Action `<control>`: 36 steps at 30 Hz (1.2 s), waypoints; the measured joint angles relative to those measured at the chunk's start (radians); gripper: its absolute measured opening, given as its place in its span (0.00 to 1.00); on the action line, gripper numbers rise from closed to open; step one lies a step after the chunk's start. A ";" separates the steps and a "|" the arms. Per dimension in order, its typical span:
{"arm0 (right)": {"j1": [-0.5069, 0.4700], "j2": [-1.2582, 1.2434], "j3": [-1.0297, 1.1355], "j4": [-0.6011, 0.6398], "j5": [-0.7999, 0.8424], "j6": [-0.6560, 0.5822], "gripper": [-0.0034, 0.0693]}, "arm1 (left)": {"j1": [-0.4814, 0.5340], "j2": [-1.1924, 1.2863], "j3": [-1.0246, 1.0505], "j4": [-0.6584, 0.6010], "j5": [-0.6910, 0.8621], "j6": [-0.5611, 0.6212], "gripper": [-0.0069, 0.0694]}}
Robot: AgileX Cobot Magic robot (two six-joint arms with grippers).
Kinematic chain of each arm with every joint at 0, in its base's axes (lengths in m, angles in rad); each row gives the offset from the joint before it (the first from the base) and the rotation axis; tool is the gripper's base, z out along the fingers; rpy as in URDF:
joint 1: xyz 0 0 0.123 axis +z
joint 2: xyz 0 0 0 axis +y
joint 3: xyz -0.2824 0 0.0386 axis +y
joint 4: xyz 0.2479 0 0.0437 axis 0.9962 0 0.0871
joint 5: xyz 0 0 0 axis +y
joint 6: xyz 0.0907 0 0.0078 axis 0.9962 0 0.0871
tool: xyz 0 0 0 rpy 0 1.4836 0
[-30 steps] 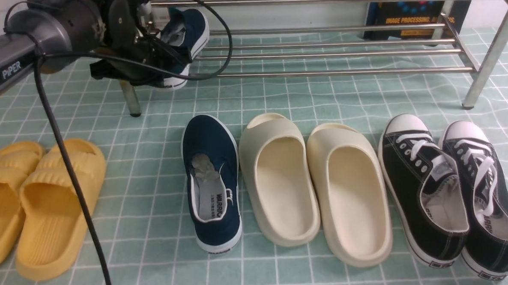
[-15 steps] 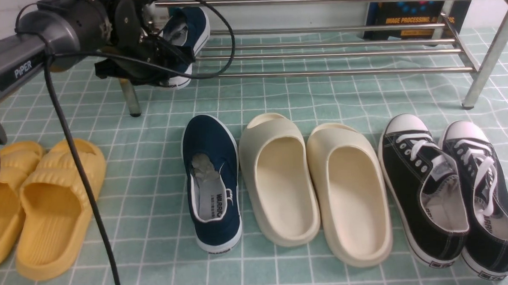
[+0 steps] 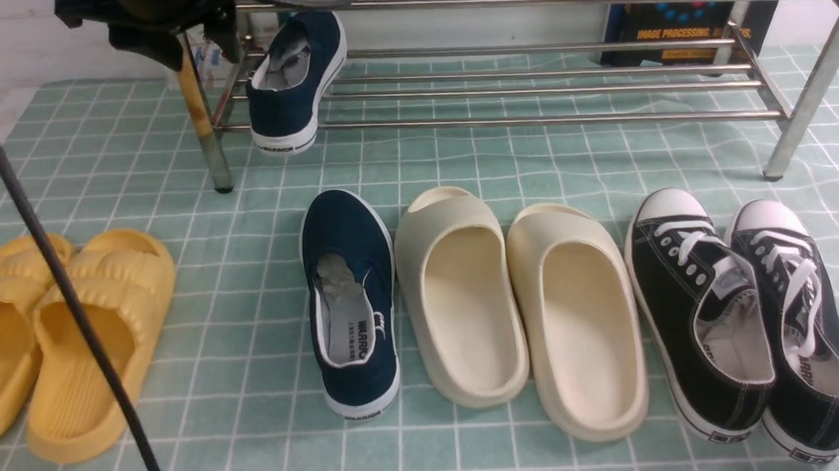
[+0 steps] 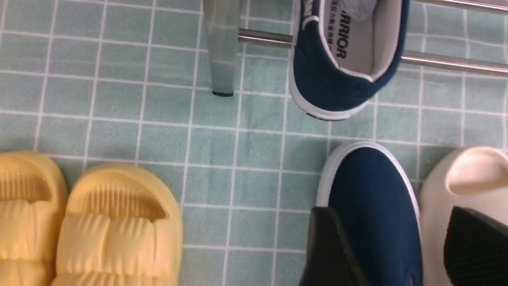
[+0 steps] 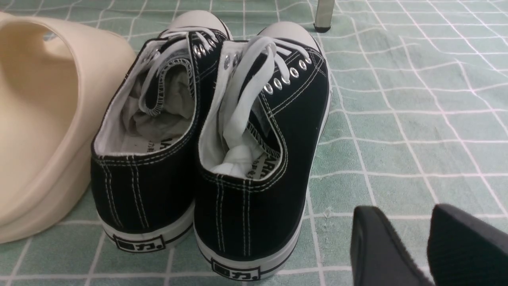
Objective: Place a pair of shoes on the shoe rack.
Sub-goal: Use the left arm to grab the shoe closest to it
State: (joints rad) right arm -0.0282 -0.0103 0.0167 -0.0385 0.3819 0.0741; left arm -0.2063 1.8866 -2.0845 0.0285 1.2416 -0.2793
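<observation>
My left jaws pull away wide and empty, one navy slip-on [image 3: 290,106] newly on the shoe rack [image 3: 528,121], its mate [image 3: 349,245] unplaced; right jaws slightly parted.

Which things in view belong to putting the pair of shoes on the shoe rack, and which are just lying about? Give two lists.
Belong to the job:
navy slip-on on the rack
navy slip-on on the floor
steel shoe rack

Just lying about:
yellow slides
cream slides
black lace-up sneakers

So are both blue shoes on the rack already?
No, one blue shoe sits on the rack; the other blue shoe lies on the mat.
</observation>
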 joint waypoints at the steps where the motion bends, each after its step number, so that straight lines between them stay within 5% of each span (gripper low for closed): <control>1: 0.000 0.000 0.000 0.000 0.000 0.000 0.38 | 0.000 -0.030 0.019 -0.029 0.002 0.000 0.60; 7: 0.000 0.000 0.000 0.000 0.000 0.000 0.38 | -0.047 -0.169 0.234 -0.065 0.003 0.000 0.52; 11: 0.000 0.000 0.000 0.000 0.000 0.000 0.38 | -0.164 -0.279 0.524 -0.038 -0.030 -0.026 0.44; 19: 0.000 0.000 0.000 0.000 0.000 0.000 0.38 | -0.266 -0.318 0.935 -0.019 -0.283 -0.206 0.39; 29: 0.000 0.000 0.000 0.000 0.000 0.000 0.38 | -0.266 -0.249 0.972 -0.029 -0.455 -0.269 0.56; 36: 0.000 0.000 0.000 0.000 0.000 0.000 0.38 | -0.266 -0.172 0.972 -0.029 -0.508 -0.294 0.52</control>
State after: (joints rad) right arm -0.0282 -0.0103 0.0167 -0.0385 0.3819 0.0741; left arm -0.4727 1.7147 -1.1122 0.0000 0.7333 -0.5729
